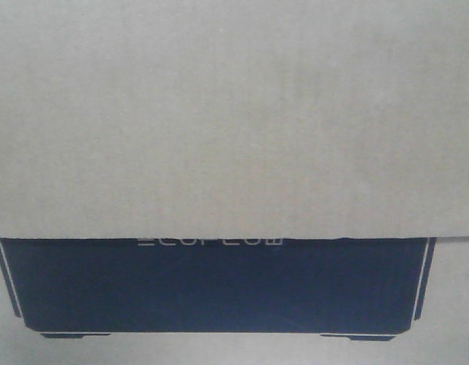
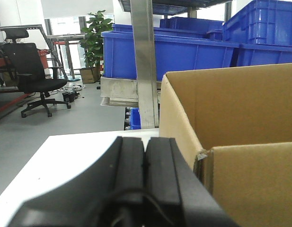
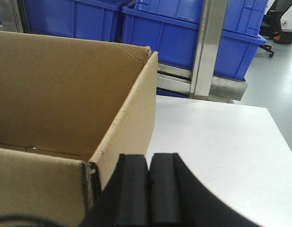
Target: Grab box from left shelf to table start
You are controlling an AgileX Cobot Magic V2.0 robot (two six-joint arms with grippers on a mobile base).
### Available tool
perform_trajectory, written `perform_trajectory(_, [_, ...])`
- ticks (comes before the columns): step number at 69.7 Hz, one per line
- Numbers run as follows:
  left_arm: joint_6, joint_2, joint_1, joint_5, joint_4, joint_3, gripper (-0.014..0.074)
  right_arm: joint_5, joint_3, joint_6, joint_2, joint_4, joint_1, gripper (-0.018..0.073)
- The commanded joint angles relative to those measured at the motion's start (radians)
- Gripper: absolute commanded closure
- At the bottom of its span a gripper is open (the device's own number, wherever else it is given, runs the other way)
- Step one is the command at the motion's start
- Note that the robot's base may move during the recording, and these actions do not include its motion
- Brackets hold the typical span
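Left claw [image 2: 145, 163] shut tight, black pads pressed flat together, nothing between them. Sits just beside the box [image 2: 231, 142], off its outer left wall, above the white tabletop [image 2: 56, 161]. Right claw [image 3: 149, 189] shut the same way, pads touching, holding nothing. Sits just beside the box's other outer wall, over the tabletop on that side. Cannot tell if either claw touches the cardboard.

Box stands open on the tabletop, between the two claws. Brown cardboard, top flaps up, inside seen from both wrist views. Fills the whole front view, very close to that camera. One plain flap hangs down across the top part there. Below it, a dark panel [image 1: 219, 285] with thin white lines at the sides and white letters at its top edge, half hidden by the flap.

Behind the box, the left shelf [image 2: 145, 61]: a shiny steel post going up, a steel rail across. Big blue bins [image 2: 183, 52] sitting on the rack, side by side. Further off in the left wrist view, a grey floor, a black office chair [image 2: 30, 71] on wheels, and a green plant [image 2: 96, 35] in a pot.
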Motion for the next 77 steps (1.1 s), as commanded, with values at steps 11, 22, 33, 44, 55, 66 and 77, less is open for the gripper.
perform_trajectory(11, [0.004, -0.008, -0.005, -0.094, 0.003, -0.027, 0.07, -0.098, -0.025, 0.001, 0.011, -0.003, -0.001, 0.0503])
perform_trajectory(22, [0.004, -0.008, -0.005, -0.092, 0.003, -0.018, 0.07, -0.098, -0.025, 0.001, 0.011, -0.003, -0.001, 0.0503])
perform_trajectory(33, [0.004, -0.01, -0.005, -0.096, -0.097, 0.081, 0.07, -0.098, -0.025, 0.001, 0.011, -0.003, -0.001, 0.0503])
perform_trajectory(44, [0.004, -0.01, -0.005, -0.152, -0.111, 0.195, 0.07, -0.098, -0.025, 0.001, 0.011, -0.003, -0.001, 0.0503])
perform_trajectory(55, [0.004, -0.01, -0.005, -0.157, -0.111, 0.245, 0.07, -0.098, -0.025, 0.001, 0.011, -0.003, -0.001, 0.0503])
perform_trajectory(66, [0.004, -0.01, -0.005, -0.143, -0.111, 0.245, 0.07, -0.098, -0.025, 0.001, 0.011, -0.003, -0.001, 0.0503])
perform_trajectory(77, [0.004, -0.01, -0.005, -0.147, -0.111, 0.245, 0.07, -0.098, -0.025, 0.001, 0.011, -0.003, -0.001, 0.0503])
